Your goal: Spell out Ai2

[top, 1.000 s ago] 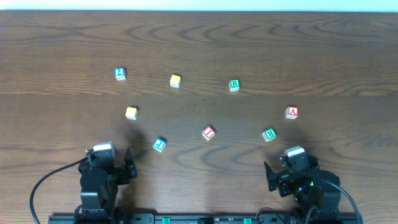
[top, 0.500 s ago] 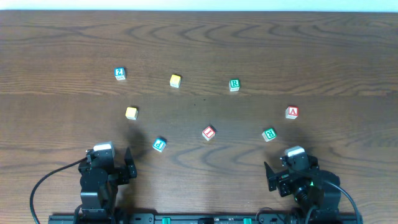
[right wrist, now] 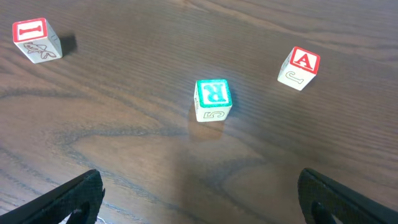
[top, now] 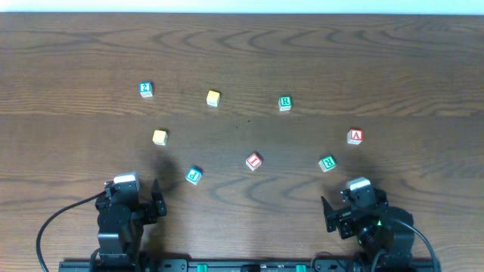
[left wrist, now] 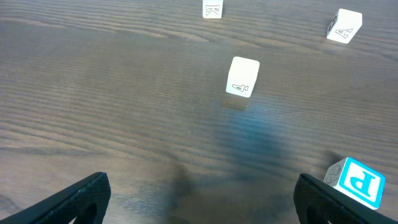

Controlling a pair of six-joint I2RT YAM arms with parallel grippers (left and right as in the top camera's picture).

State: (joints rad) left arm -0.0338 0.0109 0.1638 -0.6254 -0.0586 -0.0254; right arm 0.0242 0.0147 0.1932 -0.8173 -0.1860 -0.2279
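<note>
"I" cube (top: 254, 161) between "P" cube (top: 194, 176) and "R" cube (top: 327, 162).

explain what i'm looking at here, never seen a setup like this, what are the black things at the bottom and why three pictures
The black things are two robot arms at the near edge of a wooden table. Each ends in a two-finger gripper: the left gripper and the right gripper. Both are open and hold nothing.

One picture is taken from above the table. The other two come from small cameras on the arms' wrists, so the dark shapes in their bottom corners are each arm's own fingers.

Small letter cubes lie scattered apart on the table. The ones needed are the red A cube, the red I cube and the blue 2 cube. There is also a blue P cube, two green R cubes and two yellow cubes.
</note>
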